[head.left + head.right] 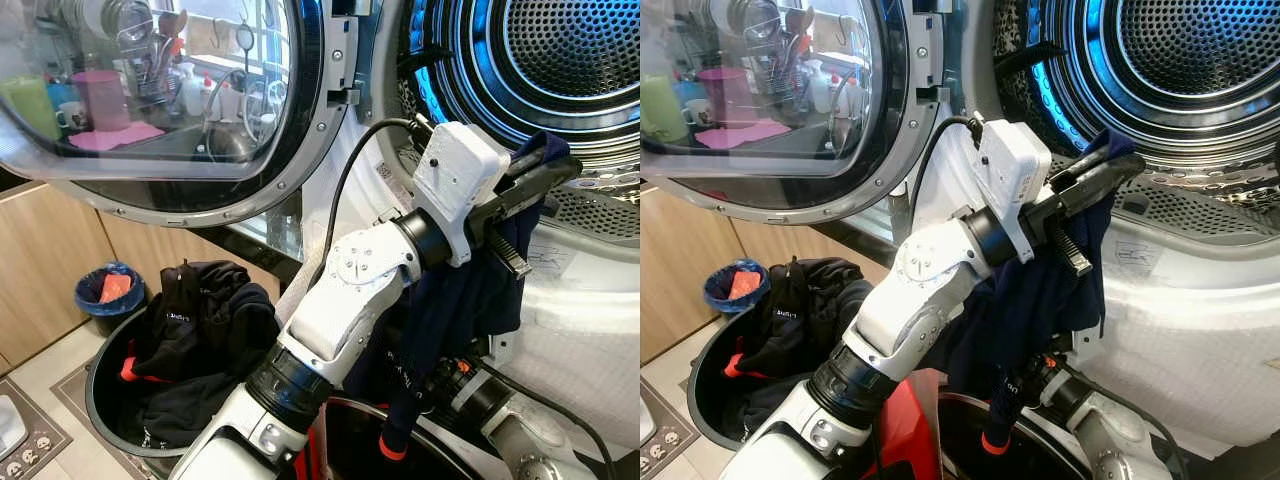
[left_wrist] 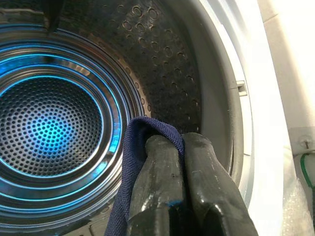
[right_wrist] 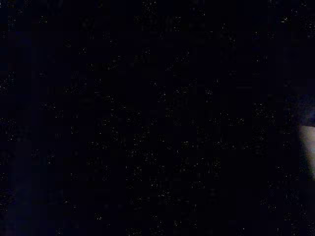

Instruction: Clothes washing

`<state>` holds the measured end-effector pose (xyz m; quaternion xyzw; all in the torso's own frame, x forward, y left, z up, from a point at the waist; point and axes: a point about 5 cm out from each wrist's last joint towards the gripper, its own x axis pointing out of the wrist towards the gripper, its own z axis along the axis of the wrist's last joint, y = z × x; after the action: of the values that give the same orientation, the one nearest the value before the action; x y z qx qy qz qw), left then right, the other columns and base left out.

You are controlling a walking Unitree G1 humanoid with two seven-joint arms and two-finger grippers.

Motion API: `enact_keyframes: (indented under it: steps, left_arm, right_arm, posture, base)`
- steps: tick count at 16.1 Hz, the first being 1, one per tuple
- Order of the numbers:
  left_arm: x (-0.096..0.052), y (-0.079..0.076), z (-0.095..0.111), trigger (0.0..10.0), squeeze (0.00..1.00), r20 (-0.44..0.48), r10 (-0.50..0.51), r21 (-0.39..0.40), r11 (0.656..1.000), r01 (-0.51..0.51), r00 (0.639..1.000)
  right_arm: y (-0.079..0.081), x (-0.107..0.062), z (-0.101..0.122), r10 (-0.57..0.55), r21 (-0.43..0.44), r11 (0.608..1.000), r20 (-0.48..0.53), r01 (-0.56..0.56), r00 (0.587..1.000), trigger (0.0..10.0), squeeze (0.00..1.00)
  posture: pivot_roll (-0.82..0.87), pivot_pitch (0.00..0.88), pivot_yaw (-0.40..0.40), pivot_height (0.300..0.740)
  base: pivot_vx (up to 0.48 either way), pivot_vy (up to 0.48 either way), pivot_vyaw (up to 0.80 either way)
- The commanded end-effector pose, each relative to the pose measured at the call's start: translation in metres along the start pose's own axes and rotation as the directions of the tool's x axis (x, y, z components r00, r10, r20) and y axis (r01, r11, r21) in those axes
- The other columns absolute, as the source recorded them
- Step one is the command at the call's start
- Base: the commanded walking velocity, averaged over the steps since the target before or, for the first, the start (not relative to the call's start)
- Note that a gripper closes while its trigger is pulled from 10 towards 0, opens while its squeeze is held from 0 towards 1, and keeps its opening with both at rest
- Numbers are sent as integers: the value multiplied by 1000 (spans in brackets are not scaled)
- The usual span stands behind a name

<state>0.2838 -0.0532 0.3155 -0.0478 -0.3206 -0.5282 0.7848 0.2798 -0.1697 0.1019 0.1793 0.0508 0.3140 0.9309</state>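
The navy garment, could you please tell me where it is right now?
The navy garment hangs from the left tool, pinched at the drum mouth of the washing machine, right of the open door.

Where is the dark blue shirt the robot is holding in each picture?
Left eye view: navy garment hangs from the left gripper at the drum's mouth.
Right eye view: same, middle.
Left wrist view: pinched between the black fingers.
Right wrist view: too dark to tell.
Shared landmark: the blue-lit drum.

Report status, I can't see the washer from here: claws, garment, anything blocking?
Left claw shut on navy garment, raised at drum mouth. Right arm low under the hanging cloth. Door swung open, nothing blocking the mouth. More dark clothes in basket.
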Motion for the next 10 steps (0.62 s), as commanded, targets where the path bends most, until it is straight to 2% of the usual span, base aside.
enact_keyframes:
  steps: [1,10]
  left_arm:
    - [26,-29,15,10000,0,122,-50,-64,996,58,991]
    - [27,-29,16,10000,0,122,-34,-69,997,43,992]
  right_arm:
    - [-4,0,4,-10,6,1000,12,10,1000,0,0]
    - [-7,-3,7,-6,8,1000,37,6,999,0,0]
  posture:
    - [45,0,-28,740]
    - [42,0,-33,740]
  base:
    - [0,0,0]
    - [0,0,0]
